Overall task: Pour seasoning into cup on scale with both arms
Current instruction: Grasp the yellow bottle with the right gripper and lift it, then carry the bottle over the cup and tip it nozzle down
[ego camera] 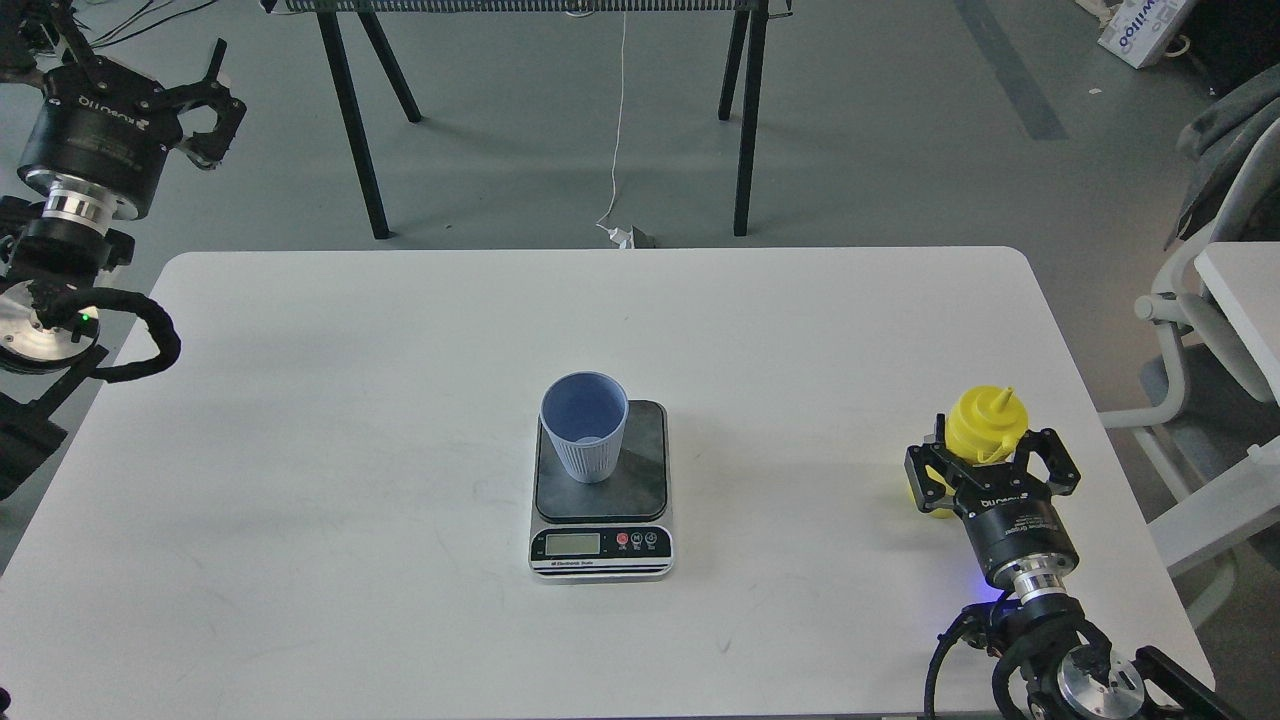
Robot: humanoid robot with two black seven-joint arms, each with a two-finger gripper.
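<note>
Seasoning bottle (985,425): standing upright between my right tool's fingers, nozzle up; looking like light, squeezable plastic, so I am judging a gentle hold around the mid-body safest.
Right tool (990,470): flanking the bottle on both sides; I cannot tell whether the fingers are pressing it yet.
Left tool (205,110): hanging spread wide and holding nothing, far up and left, off the surface.
Cup (585,425): sitting upright on the scale (602,490), well left of my right tool; seeming light and easily tipped.
Surface (350,420): lying white, smooth, likely slippery.
Room: showing grey floor, black trestle legs (350,120), a white chair (1200,330) beyond my right tool.
</note>
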